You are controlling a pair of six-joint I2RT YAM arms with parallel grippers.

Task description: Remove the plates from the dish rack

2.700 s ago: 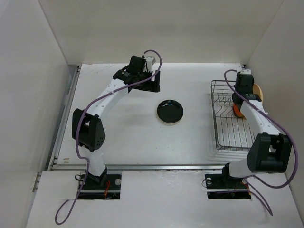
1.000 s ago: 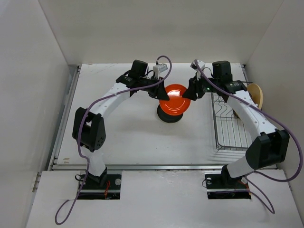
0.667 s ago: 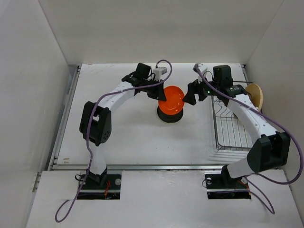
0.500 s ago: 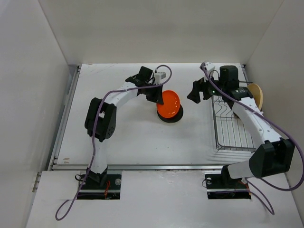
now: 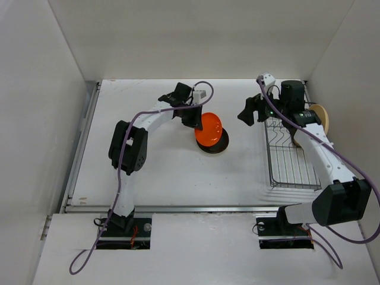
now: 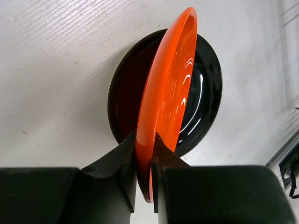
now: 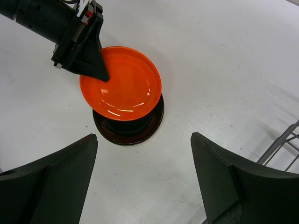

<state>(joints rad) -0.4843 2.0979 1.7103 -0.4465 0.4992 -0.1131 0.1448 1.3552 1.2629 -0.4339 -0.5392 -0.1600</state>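
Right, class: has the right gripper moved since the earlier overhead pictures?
Yes. The right gripper has pulled back rightward, away from the black plate, toward the dish rack.

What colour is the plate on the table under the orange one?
Glossy black. The plate shows best in the left wrist view.

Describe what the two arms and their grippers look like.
The left arm and right arm have white links, chunky black joints and a loose purple cable each. The left gripper and right gripper are black with wedge-shaped fingers.
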